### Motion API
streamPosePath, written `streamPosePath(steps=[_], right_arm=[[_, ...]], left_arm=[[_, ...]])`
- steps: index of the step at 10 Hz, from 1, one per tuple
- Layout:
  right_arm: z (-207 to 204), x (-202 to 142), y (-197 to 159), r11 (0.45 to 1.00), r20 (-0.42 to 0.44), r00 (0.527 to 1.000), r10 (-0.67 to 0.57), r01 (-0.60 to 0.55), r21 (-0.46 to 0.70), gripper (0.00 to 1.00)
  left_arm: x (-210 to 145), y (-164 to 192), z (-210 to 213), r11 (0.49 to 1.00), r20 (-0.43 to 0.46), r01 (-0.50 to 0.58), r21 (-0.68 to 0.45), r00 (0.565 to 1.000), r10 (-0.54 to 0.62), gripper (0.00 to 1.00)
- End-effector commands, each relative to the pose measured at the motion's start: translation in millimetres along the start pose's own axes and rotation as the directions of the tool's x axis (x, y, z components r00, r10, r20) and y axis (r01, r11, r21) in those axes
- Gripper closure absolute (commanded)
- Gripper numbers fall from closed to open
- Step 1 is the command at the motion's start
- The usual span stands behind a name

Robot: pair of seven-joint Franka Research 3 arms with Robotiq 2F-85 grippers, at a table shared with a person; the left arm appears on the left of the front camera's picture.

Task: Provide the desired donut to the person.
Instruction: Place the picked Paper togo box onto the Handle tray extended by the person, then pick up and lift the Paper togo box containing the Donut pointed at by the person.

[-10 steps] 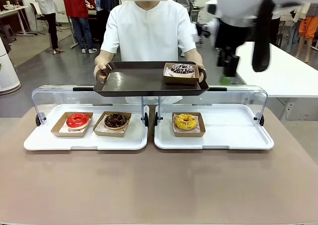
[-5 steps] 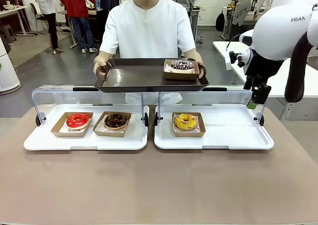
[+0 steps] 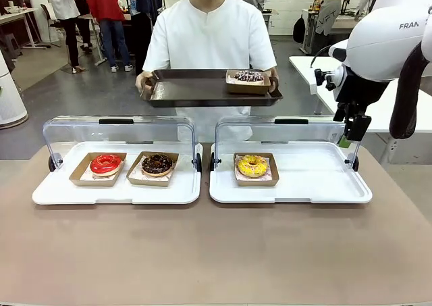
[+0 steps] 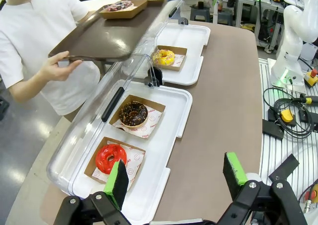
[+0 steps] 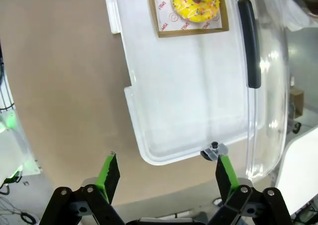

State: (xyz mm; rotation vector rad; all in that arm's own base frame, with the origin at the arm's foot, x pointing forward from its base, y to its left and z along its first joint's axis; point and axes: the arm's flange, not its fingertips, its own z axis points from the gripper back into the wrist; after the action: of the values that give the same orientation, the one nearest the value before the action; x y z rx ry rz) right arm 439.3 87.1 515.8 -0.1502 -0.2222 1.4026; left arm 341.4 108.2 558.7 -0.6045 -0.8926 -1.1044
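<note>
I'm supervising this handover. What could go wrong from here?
The open right gripper hangs close to the right case's raised clear lid; a careless move could knock it. The boxed donut sits at one end of the tray the person holds in the air, so it might tip or slide.

text: "FRAN" | on: right arm [image 3: 385, 42] | paper liner [image 5: 162, 16] print: unreadable

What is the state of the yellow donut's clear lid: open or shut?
Open: the clear lid stands swung back behind the uncovered yellow donut.
</note>
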Motion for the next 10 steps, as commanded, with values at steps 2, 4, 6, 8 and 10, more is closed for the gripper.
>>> streamPosePath(steps=[2, 4, 6, 8, 10], right_arm=[[-2.4, 1.3, 0.3, 1.0, -0.002, 1.0, 0.002, -0.002, 0.003, 0.0], [-2.4, 1.3, 0.3, 1.0, -0.002, 1.0, 0.002, -0.002, 0.003, 0.0], [-2.4, 1.3, 0.3, 1.0, -0.002, 1.0, 0.002, -0.002, 0.003, 0.0], [-2.4, 1.3, 0.3, 1.0, -0.002, 1.0, 0.002, -0.002, 0.003, 0.0], [-2.4, 1.3, 0.3, 1.0, -0.002, 1.0, 0.002, -0.002, 0.003, 0.0]], left_arm=[[-0.8, 0.3, 0.2, 1.0, 0.017, 0.013, 0.002, 1.0, -0.013, 0.0], [-0.8, 0.3, 0.2, 1.0, 0.017, 0.013, 0.002, 1.0, -0.013, 0.0], [-0.8, 0.3, 0.2, 1.0, 0.017, 0.013, 0.002, 1.0, -0.013, 0.0], [-0.8, 0.3, 0.2, 1.0, 0.017, 0.013, 0.002, 1.0, -0.013, 0.0], [-0.8, 0.3, 0.2, 1.0, 0.017, 0.013, 0.002, 1.0, -0.013, 0.0]])
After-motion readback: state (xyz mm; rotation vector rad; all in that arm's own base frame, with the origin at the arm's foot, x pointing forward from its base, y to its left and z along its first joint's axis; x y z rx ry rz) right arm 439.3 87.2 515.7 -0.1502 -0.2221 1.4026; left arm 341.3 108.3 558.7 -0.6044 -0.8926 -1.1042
